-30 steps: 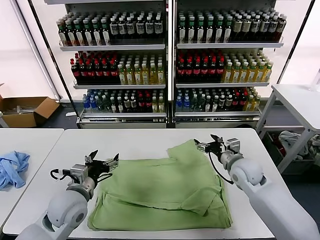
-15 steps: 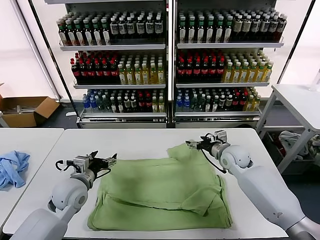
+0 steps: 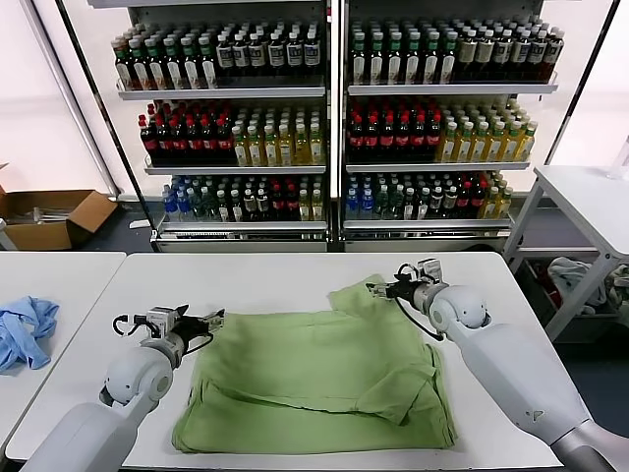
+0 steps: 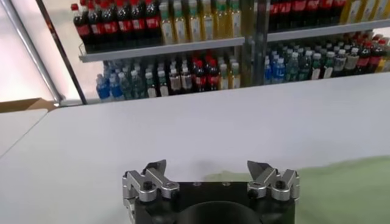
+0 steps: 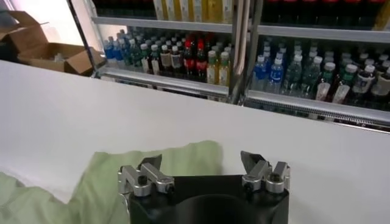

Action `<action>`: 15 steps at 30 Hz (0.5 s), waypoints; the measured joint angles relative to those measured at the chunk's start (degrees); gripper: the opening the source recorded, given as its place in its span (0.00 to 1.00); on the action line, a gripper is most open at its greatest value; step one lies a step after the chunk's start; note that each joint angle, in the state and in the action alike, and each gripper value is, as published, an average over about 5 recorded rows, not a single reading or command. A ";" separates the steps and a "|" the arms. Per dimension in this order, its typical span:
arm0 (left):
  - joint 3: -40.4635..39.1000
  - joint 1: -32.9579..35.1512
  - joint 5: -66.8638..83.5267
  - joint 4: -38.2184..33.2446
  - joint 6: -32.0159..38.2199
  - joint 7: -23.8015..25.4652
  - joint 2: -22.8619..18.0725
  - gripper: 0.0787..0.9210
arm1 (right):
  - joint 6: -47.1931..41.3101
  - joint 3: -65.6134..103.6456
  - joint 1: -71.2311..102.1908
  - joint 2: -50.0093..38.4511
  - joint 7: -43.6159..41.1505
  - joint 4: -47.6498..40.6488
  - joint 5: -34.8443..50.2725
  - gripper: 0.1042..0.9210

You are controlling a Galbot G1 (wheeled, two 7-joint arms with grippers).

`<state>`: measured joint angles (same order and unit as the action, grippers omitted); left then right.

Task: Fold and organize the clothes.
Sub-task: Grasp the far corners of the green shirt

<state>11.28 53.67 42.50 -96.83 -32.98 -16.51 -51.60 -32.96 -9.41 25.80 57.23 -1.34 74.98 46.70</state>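
The light green polo shirt lies partly folded on the white table, with a sleeve reaching toward the far right. My left gripper is open and empty, low at the shirt's near-left upper corner; in the left wrist view a strip of green cloth shows just ahead of it. My right gripper is open and empty over the sleeve's far tip; the right wrist view shows the green sleeve under and ahead of its fingers.
A small light blue garment lies on the adjacent table at the left. Shelves of bottles stand behind the table. A cardboard box sits on the floor far left. Another table stands at the right.
Both grippers have moved lower and inward toward the shirt's edges, the left to the upper-left corner, the right to the sleeve tip. The shirt has not moved.
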 measured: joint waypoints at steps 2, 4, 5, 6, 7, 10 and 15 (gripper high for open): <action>-0.04 0.00 -0.04 0.65 -0.02 0.28 -0.02 0.88 | -0.05 0.01 0.02 0.26 -0.14 -0.31 -0.17 0.88; -0.05 -0.03 -0.04 1.22 -0.02 0.60 -0.08 0.88 | -0.08 0.02 0.04 0.55 -0.27 -0.61 -0.32 0.88; -0.05 -0.09 -0.03 1.51 -0.03 0.77 -0.14 0.88 | -0.10 0.02 0.04 0.68 -0.33 -0.75 -0.40 0.88; -0.05 -0.19 -0.01 1.80 -0.03 0.94 -0.21 0.88 | -0.11 0.02 0.04 0.80 -0.39 -0.89 -0.49 0.88; -0.05 -0.29 0.02 2.10 -0.03 1.12 -0.30 0.88 | -0.13 0.02 0.05 0.90 -0.46 -1.03 -0.58 0.88; -0.10 -0.54 0.16 2.92 -0.03 1.69 -0.51 0.88 | -0.17 0.04 0.17 1.18 -0.72 -1.38 -0.87 0.88; -0.11 -0.49 0.46 3.88 -0.03 2.86 -0.74 0.86 | -0.21 0.21 0.74 1.62 -1.28 -1.92 -1.56 0.88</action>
<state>11.17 53.18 42.97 -92.94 -33.01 -13.64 -52.34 -33.17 -9.20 26.53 58.86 -2.62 73.05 45.14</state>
